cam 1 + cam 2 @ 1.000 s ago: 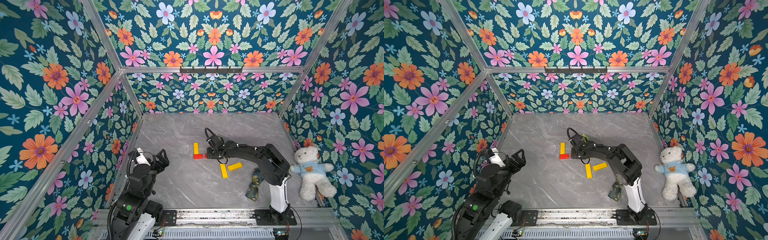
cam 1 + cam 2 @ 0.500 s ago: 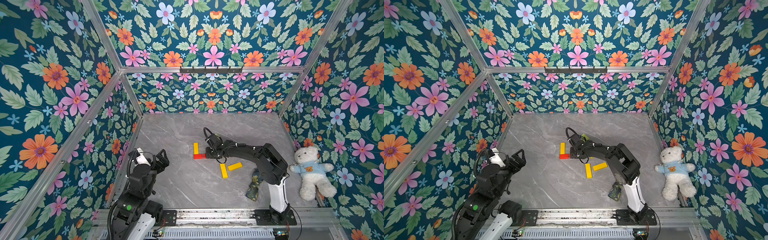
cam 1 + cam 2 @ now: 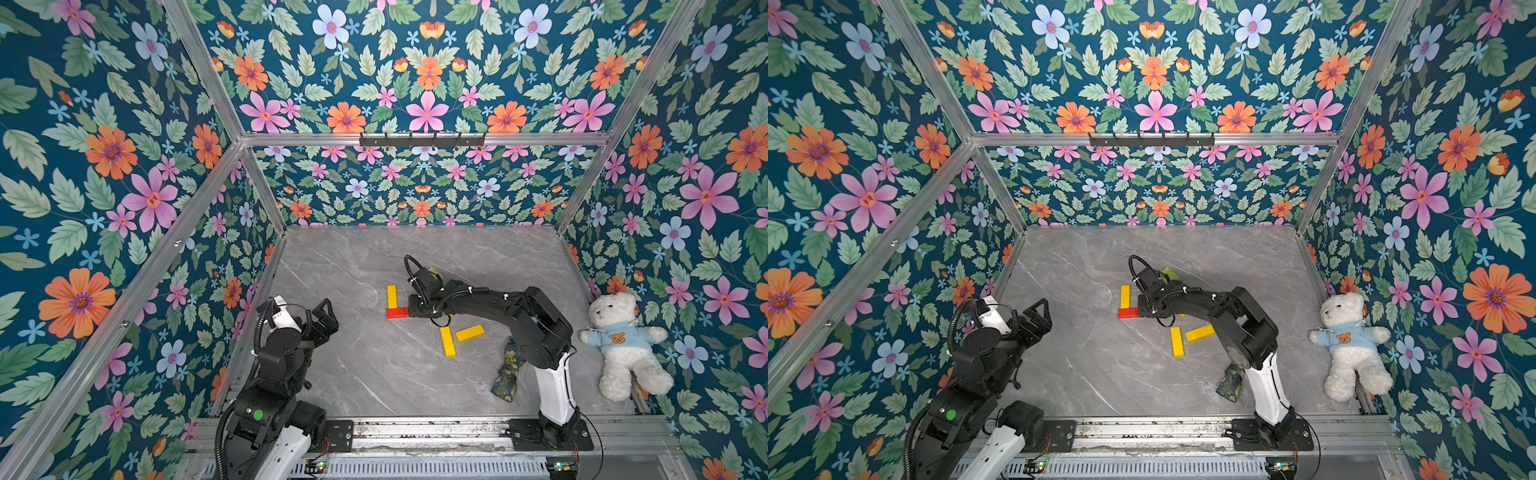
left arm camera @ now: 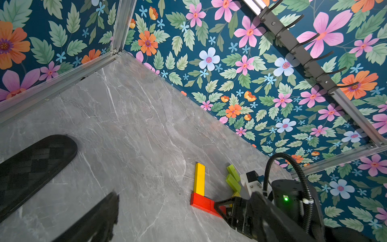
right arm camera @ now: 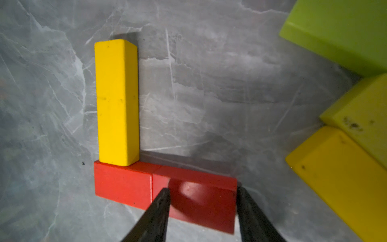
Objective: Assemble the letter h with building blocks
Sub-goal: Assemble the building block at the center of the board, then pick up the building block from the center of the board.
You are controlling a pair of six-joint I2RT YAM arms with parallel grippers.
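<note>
Reaching to the middle of the grey desk [image 3: 353,374], the right arm holds its right pincer [image 5: 202,188] low at the right red block [image 5: 201,201]. Its two fingers stand apart. One is at the right end of this block and the other shows over its top, near the seam. I cannot tell if they press on the block.

The letter h [image 3: 392,307] is only an L shape now. The right red block lies end to end with the left red block [image 5: 123,184], and the two touch and make one short row from left to right. A yellow bar [image 5: 117,102] lies flat and runs from the left end of this row toward the far wall, with its near end touching the left red block.

Lime-green blocks [image 4: 232,178] lie just right of the yellow bar, on the far side of the right arm. Nearer, right of the L shape, a loose yellow bar [image 3: 447,341] and an orange-yellow bar [image 3: 470,333] lie close together.

The left pincer [image 4: 94,170] is at the near left, well apart from all blocks. Its fingers are spread with the L shape and the right pincer seen farther off between them.

A floral cloth scrap [image 3: 508,370] lies by the right arm, and a white teddy bear [image 3: 619,345] lies at the right wall.
</note>
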